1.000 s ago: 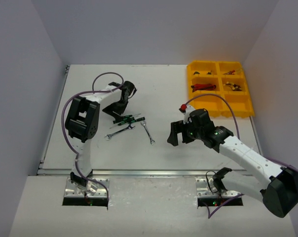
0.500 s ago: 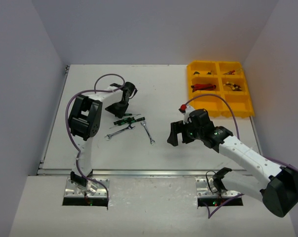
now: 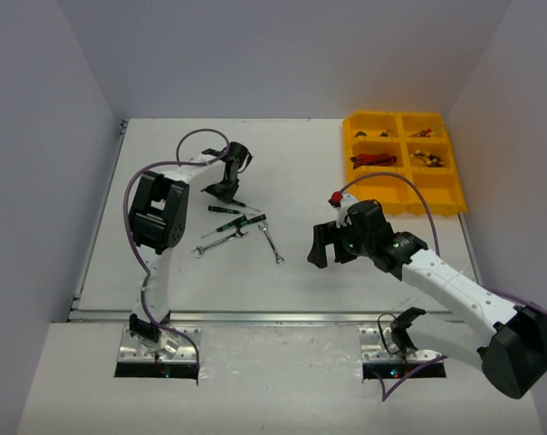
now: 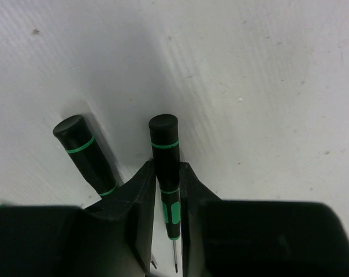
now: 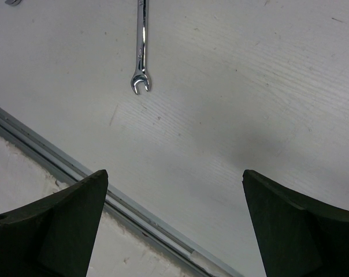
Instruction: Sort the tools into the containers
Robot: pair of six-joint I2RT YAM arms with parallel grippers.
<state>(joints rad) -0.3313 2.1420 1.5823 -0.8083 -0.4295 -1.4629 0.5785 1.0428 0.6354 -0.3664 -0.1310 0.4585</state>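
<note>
One screwdriver clamped in the left gripper, right gripper spread wide

The left gripper (image 4: 167, 170) is seen clenched on a black screwdriver with green bands (image 4: 164, 151). The handle is pinched between the two fingers (image 4: 141, 190). Its butt end stands out past the fingertips, and its thin metal shaft runs back between the jaws toward the wrist. A second green-banded screwdriver (image 4: 84, 153) is found just outside the gripper's left finger and is not gripped; its handle is angled away from the held one. Whether it touches that finger cannot be told. Beyond the fingertips only the white table (image 4: 267, 86) is seen.

In the top view, a further screwdriver (image 3: 245, 222) and a silver wrench (image 3: 219, 242) are seen lying on the table behind the left gripper, on the side toward the arm bases.

The right gripper (image 5: 174, 184) is held wide apart, with nothing between its fingers. A second silver wrench (image 5: 141, 49) lies flat on the table ahead of it, well beyond the fingertips and toward the left finger's side, with its open end turned back toward the gripper.

The yellow tray (image 3: 436, 205) is placed close to the right gripper, beyond it and to the right. A red-and-black cutter (image 3: 373, 160) is seen in its middle-row left compartment.
</note>
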